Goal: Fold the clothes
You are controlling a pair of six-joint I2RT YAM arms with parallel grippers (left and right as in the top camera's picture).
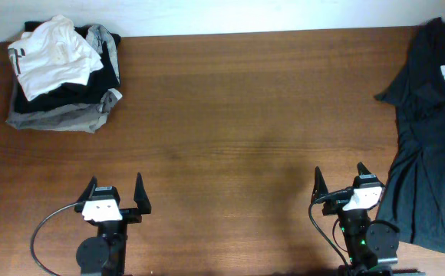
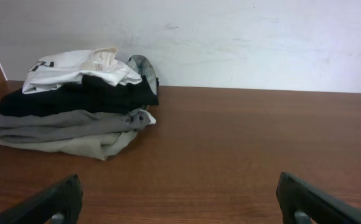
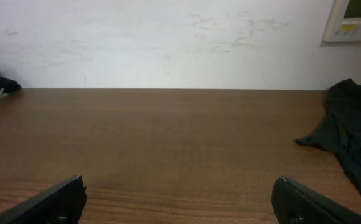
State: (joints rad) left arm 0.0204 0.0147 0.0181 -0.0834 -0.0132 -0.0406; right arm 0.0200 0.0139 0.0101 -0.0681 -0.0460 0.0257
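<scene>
White shirt (image 1: 54, 50) lies crumpled atop a pile (image 1: 61, 111), far left of the worktop (image 1: 230, 115). Left claw (image 1: 116, 188) and right claw (image 1: 339, 175) gape empty. Folding looks unstarted; the next move likely calls for fetching the shirt to the centre.

The table (image 1: 230, 115) is brown wood with a fine straight grain and a smooth, faintly shiny finish. At ten o'clock the white T-shirt (image 1: 54, 52) is soft, matt, creased cloth, lying on a matt black garment (image 1: 69, 93) and duller grey cloth (image 1: 54, 119). At three o'clock the dark shirt (image 1: 430, 138) is limp matt fabric. The wall (image 2: 261, 43) looks matt white and scuffed. The left gripper (image 1: 116, 181) and right gripper (image 1: 339, 170) have matt black plastic-looking fingers and white housings.
</scene>
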